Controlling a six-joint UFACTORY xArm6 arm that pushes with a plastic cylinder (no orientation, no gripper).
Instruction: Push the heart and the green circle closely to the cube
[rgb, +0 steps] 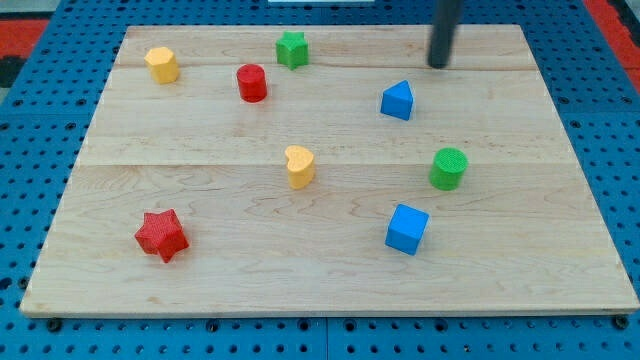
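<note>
Dark rod, my tip (438, 65) touches nothing, above blue triangle (397, 101).

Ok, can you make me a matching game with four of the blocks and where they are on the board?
Blocks:
1. yellow heart
2. green circle
3. blue cube
4. red star

Places:
A. near the view's bottom left
B. by the view's right, above the cube
C. around the middle of the board
D. toward the view's bottom, right of centre

Pairs: 1-C, 2-B, 3-D, 4-A.

My tip is up near the view's top right, not touching any of them.
</note>
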